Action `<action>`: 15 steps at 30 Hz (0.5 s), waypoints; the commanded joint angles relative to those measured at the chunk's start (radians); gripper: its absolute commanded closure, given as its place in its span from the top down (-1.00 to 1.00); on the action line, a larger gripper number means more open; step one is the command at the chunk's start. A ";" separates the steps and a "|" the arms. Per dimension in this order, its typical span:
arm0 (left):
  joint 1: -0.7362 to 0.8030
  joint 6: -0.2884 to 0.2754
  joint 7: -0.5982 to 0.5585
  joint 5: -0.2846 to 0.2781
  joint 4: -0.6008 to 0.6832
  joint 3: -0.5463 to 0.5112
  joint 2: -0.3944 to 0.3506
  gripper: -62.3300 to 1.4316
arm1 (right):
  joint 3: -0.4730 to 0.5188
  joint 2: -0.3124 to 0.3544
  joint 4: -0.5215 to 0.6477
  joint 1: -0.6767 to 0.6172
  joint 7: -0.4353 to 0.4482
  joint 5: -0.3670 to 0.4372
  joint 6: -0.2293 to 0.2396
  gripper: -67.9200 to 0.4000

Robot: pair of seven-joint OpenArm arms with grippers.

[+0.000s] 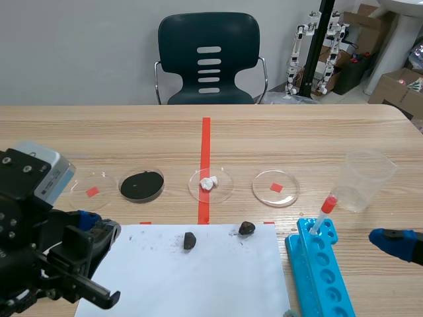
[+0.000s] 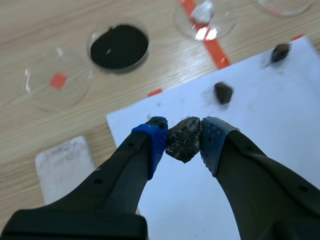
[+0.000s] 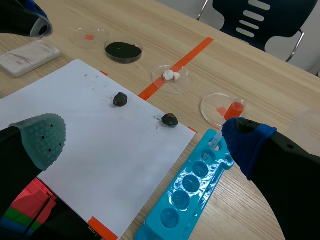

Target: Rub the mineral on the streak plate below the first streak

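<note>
My left gripper point(image 2: 184, 133) is shut on a dark, rough mineral point(image 2: 183, 144), held above the left part of the white paper point(image 2: 260, 150). The streak plate point(image 2: 65, 167), a white tile with faint marks, lies on the table beside the paper, to the side of the left finger. In the right wrist view the streak plate point(image 3: 29, 57) shows a faint streak, with the left gripper point(image 3: 35, 24) above it. My right gripper point(image 3: 145, 145) stands open over the table's right part, holding nothing. In the scene view the left arm hides the plate.
Two more dark minerals point(image 1: 190, 240) point(image 1: 246, 228) lie on the paper point(image 1: 198, 277). Behind it stand several petri dishes: two empty point(image 1: 92, 191), one with black powder point(image 1: 141, 185), one with white bits point(image 1: 210, 183). A blue rack point(image 1: 320, 264) with a dropper point(image 1: 324, 212) and a plastic cup point(image 1: 365, 179) stand right.
</note>
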 commanded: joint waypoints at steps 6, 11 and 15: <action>-0.143 0.112 0.246 -0.050 -0.113 0.000 -0.001 -0.55 | 0.004 0.000 0.014 0.001 0.015 0.007 -0.004 1.00; -0.229 0.187 0.404 -0.058 -0.175 0.000 -0.002 -0.55 | 0.004 0.000 0.014 0.001 0.015 0.007 -0.004 1.00; -0.286 0.222 0.526 -0.058 -0.212 0.000 -0.007 -0.55 | 0.004 0.000 0.014 0.001 0.015 0.007 -0.004 1.00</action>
